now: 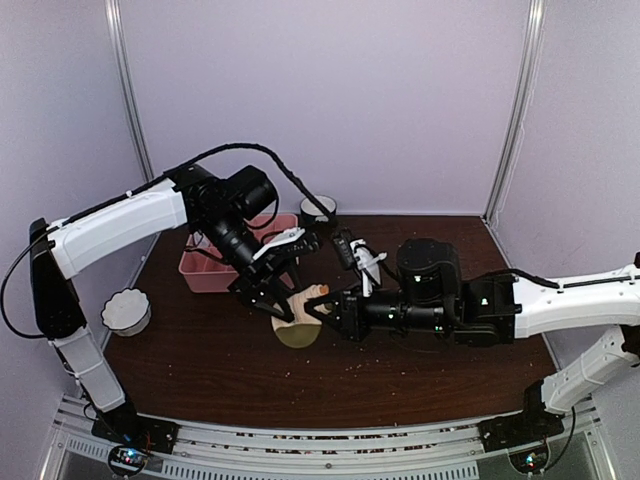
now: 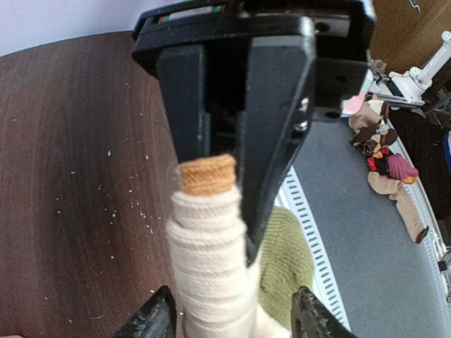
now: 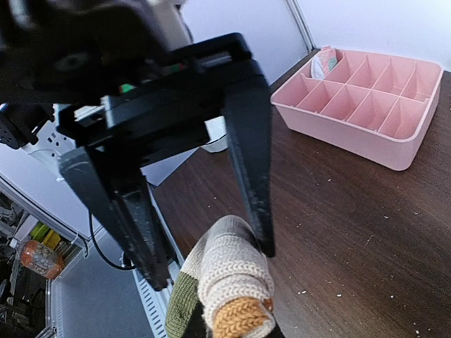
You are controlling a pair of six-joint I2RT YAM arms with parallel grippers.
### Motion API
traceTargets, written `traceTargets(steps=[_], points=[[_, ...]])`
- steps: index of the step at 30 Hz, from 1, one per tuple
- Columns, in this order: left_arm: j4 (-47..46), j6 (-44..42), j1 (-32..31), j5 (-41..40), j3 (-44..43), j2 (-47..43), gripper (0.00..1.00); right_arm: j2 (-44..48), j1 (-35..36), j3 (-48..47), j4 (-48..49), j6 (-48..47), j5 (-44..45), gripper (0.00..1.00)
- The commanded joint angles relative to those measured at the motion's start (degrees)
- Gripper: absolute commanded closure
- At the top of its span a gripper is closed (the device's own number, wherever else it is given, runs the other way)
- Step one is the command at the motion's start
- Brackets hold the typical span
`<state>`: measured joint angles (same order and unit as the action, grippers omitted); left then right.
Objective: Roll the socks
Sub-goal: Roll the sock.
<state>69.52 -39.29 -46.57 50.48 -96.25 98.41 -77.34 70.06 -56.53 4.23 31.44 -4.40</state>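
Closed right gripper [image 2: 215, 179] pinches rolled cream knit sock with orange toe [image 2: 208, 243]; left gripper [image 3: 211, 262] jaws open, straddling it from the left.

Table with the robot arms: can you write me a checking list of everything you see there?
Surface: dark wooden table, sprinkled with pale crumbs.
Job's things: cream, olive and orange sock, bunched up; pink and teal bundle, probably another sock, in a corner compartment of the pink divided tray.
Clutter: white bowl at left; white cup at the back.
Grippers: right gripper shut on the sock's orange end; left gripper open, fingers either side of the sock.
Cables: black cable arching over the left arm.
Surroundings: pale purple walls; soft toys on a grey floor.
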Motion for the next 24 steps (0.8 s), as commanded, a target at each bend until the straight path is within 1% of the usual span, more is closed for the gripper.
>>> traceTargets(steps=[1,5,7,12,16,20,24], points=[[-4.8,3.2,-0.2,-2.2,0.5,-2.9,0.42,2.2,-0.9,1.1,4.3,-0.5,5.6,1.00],[-2.7,4.2,-0.2,0.4,-0.8,-2.0,0.42,1.2,-0.9,-0.4,3.4,-2.3,9.4,1.00],[-4.4,5.6,-0.2,-0.3,0.5,-2.5,0.42,0.7,-0.9,-1.0,3.9,-2.2,10.1,1.00],[-12.2,9.1,-0.2,-8.2,4.6,-5.3,0.45,-0.4,-0.9,-2.5,4.5,0.8,12.0,1.00],[-14.8,9.2,-1.0,-13.1,5.9,-6.4,0.45,-0.7,-1.1,-2.8,5.1,4.2,14.3,1.00],[-19.2,9.5,-2.6,-20.5,8.4,-7.9,0.46,-2.0,-2.0,-3.9,6.8,7.1,12.1,1.00],[-22.6,9.3,-2.7,-24.8,9.0,-9.2,0.50,-3.9,-2.2,-6.1,6.1,9.1,10.1,1.00]])
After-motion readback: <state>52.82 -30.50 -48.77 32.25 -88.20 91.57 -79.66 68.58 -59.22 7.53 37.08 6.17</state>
